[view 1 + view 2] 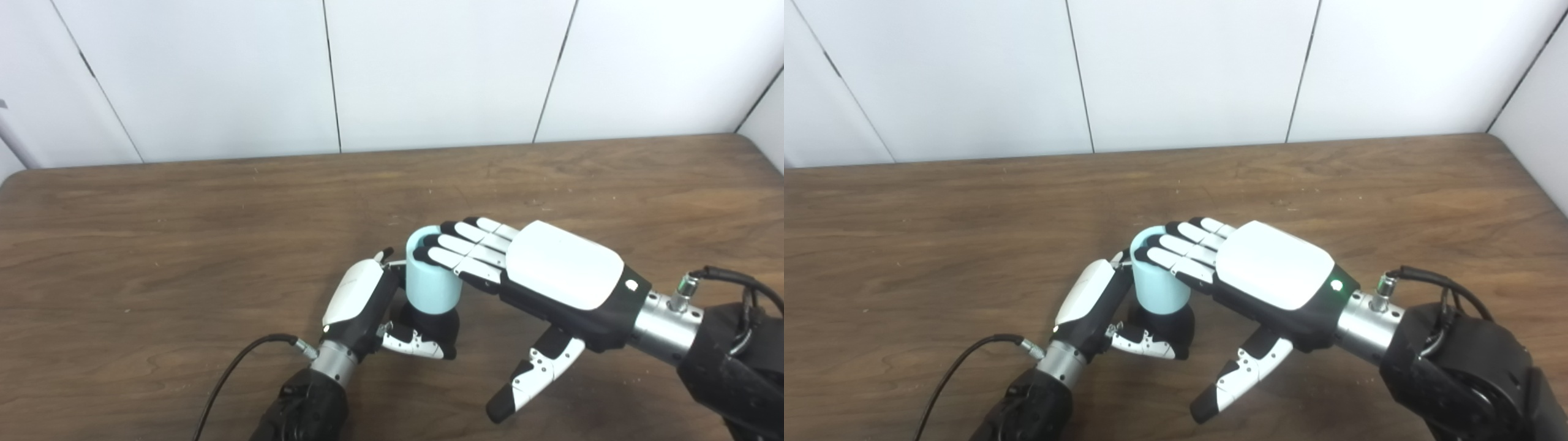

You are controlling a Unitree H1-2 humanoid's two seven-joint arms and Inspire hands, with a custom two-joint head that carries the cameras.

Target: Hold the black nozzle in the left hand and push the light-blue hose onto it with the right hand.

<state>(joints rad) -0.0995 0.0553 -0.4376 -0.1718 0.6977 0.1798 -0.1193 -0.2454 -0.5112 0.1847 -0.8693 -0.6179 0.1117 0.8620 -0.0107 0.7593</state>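
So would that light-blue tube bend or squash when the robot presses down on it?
Probably not much: the light-blue hose looks short, thick-walled and keeps a round mouth under the right robot hand. Its smooth surface may be slippery. Upright on the black nozzle, it could tip.

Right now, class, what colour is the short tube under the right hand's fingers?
Light blue; the short cylindrical hose shows best in the left eye view.

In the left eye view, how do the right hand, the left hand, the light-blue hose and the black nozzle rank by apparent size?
1. right hand
2. left hand
3. light-blue hose
4. black nozzle, mostly hidden, so its rank is unsure
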